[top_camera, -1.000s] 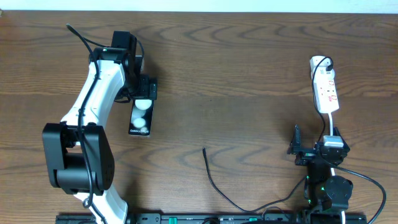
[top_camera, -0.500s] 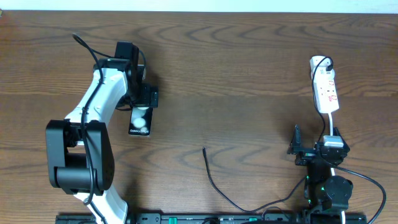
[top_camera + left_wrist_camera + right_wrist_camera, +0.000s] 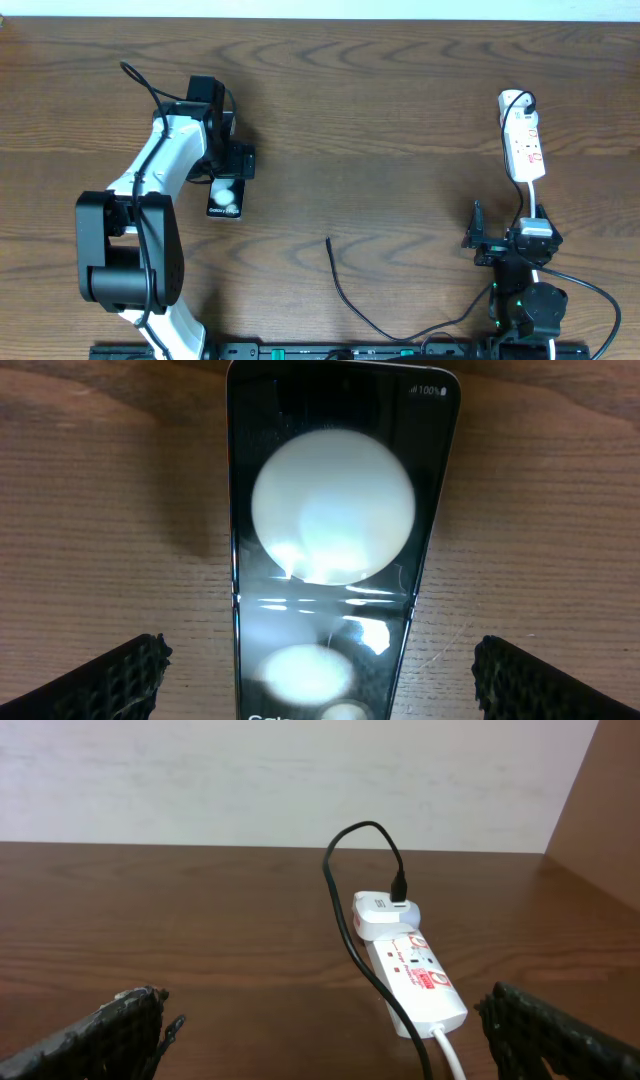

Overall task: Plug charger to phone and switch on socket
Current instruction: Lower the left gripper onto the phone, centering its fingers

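Note:
The phone (image 3: 226, 199) is a glossy black slab with white round spots, lying flat on the table left of centre. My left gripper (image 3: 229, 170) hangs over its far end, open, with a finger on each side and a gap to each edge. In the left wrist view the phone (image 3: 335, 530) fills the middle between the open fingers (image 3: 320, 685). The charger cable's free tip (image 3: 328, 240) lies on the table at centre front. The white socket (image 3: 523, 140) lies at the right. My right gripper (image 3: 503, 225) is open and empty just in front of it. The right wrist view shows the socket (image 3: 415, 975) ahead.
A white adapter (image 3: 380, 913) sits in the socket's far end, with a black cable (image 3: 345, 920) looping out of it toward me. A white lead (image 3: 448, 1055) leaves the socket's near end. A pale wall stands behind the table's far edge.
My left gripper has moved toward the front along the phone and now covers more of its far end. The right arm, cable and socket have not moved.

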You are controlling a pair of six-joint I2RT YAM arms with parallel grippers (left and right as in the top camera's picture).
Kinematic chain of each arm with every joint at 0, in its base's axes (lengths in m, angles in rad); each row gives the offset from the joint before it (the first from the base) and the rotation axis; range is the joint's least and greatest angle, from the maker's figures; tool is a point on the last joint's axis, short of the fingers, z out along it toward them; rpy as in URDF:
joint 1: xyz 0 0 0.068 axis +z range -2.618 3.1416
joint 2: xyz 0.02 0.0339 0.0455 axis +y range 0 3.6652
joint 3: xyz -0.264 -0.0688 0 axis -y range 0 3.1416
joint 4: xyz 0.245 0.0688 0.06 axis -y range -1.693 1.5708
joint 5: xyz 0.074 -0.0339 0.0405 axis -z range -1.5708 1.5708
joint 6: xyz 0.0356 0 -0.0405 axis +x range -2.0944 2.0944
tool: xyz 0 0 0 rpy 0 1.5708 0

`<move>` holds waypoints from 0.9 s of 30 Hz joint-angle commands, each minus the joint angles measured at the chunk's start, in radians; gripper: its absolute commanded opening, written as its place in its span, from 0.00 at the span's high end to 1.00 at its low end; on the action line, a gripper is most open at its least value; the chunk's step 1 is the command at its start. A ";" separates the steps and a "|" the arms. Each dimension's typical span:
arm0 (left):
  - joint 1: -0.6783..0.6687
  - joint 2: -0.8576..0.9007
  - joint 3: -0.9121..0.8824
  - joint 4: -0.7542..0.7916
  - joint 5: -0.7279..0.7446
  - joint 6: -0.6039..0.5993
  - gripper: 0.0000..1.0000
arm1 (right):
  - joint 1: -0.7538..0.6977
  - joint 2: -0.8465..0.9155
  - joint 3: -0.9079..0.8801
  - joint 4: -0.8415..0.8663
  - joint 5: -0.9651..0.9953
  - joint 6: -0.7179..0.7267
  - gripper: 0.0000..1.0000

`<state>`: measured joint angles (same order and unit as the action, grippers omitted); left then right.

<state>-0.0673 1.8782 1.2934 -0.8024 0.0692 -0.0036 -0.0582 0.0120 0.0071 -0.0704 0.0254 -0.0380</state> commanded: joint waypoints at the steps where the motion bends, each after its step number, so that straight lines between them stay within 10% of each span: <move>1: 0.004 0.013 -0.014 0.005 -0.009 -0.016 0.02 | -0.006 -0.005 -0.002 -0.004 -0.003 -0.008 0.01; 27: 0.004 0.013 -0.027 0.011 -0.009 -0.016 0.02 | -0.006 -0.005 -0.002 -0.004 -0.003 -0.008 0.01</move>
<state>-0.0673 1.8782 1.2736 -0.7937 0.0692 -0.0036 -0.0582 0.0120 0.0071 -0.0704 0.0254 -0.0380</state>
